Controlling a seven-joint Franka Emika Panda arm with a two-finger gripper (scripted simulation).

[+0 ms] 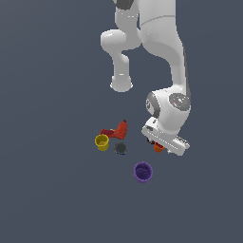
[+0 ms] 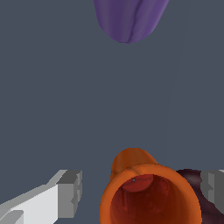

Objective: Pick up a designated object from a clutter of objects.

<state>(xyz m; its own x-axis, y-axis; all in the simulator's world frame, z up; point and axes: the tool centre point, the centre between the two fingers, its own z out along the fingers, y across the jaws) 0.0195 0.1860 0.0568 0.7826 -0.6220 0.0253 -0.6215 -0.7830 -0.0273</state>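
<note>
The orange cup (image 2: 148,192) is found standing upright between the spread, untouching fingers (image 2: 70,192) of the gripper (image 1: 159,146), its long axis along the wrist view, mouth facing the camera.

Flat, even simulator lighting rendered both views sharp and free of glare, with only soft shading on the arm (image 1: 166,42) and cast shadows barely discernible.

Orange cup (image 1: 158,148) mostly hidden behind the claw (image 1: 156,144); purple cup (image 2: 129,19) cut off.
</note>
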